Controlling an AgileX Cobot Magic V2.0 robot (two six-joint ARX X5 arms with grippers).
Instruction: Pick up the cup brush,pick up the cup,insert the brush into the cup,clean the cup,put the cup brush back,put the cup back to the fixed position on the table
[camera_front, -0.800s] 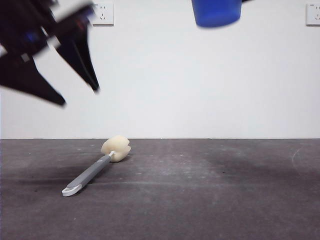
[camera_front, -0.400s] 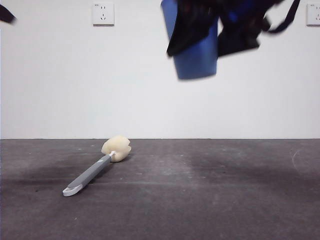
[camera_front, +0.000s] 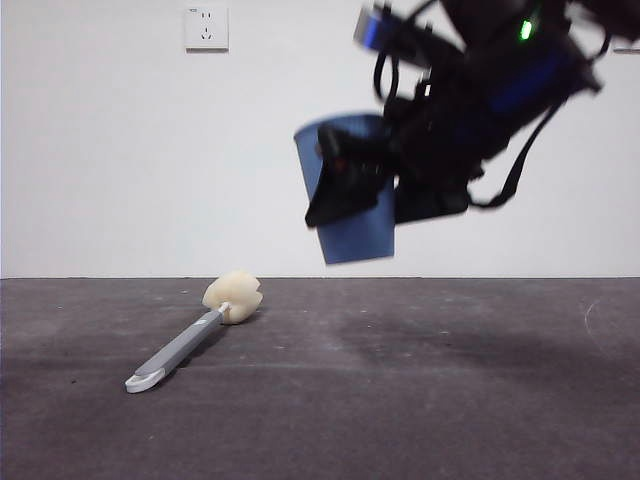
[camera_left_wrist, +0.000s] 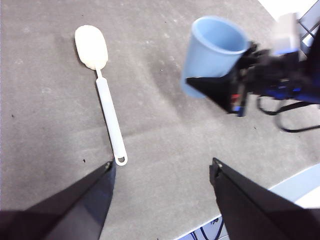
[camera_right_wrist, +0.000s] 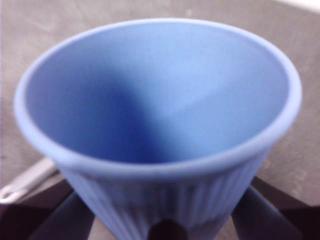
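Brush lies on the table, put back; right jaws clamp the cup aloft, not yet set down; left jaws stand apart, empty.

We see the cup in the right claw as smooth, matt blue plastic, finely ribbed below a plain rim. Well below that claw, the cup brush shows a porous cream sponge and smooth plastic handle on the matt, scuffed worktop.
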